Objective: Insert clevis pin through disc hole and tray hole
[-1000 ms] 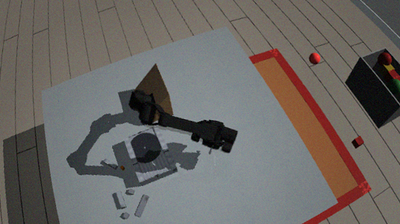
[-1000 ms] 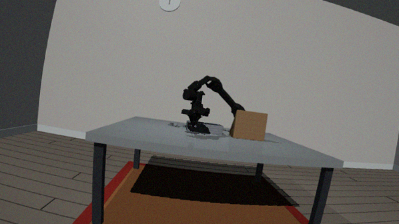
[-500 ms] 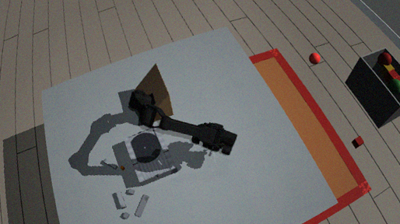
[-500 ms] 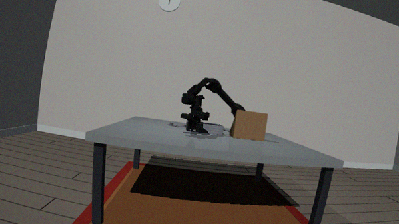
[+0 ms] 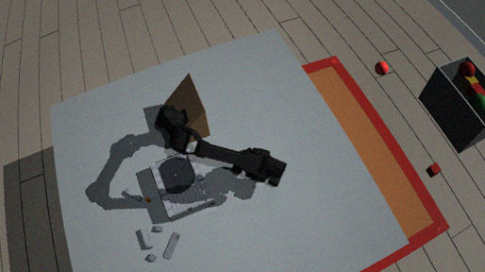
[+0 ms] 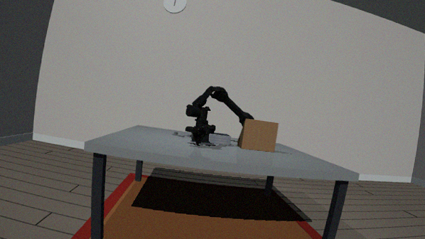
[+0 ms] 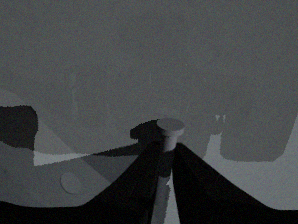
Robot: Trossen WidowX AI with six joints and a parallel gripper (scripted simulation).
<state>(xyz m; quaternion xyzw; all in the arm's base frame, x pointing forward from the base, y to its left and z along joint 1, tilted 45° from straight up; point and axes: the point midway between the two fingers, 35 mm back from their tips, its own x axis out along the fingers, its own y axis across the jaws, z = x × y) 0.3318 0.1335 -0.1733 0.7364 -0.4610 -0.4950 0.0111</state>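
Claw [image 7: 165, 149] grips the pin [image 7: 170, 125], wrist view shows.

Playroom-like room in a home.
Around the table [image 5: 324, 242] [image 6: 209, 157]: plank floor, orange-and-red rug, wall clock, open bin of coloured balls and blocks.

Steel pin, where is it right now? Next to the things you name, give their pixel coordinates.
In the wrist view, the pin [image 7: 170, 125] is at lower center, head up, gripped between the dark fingertips of the hand [image 7: 165, 149].
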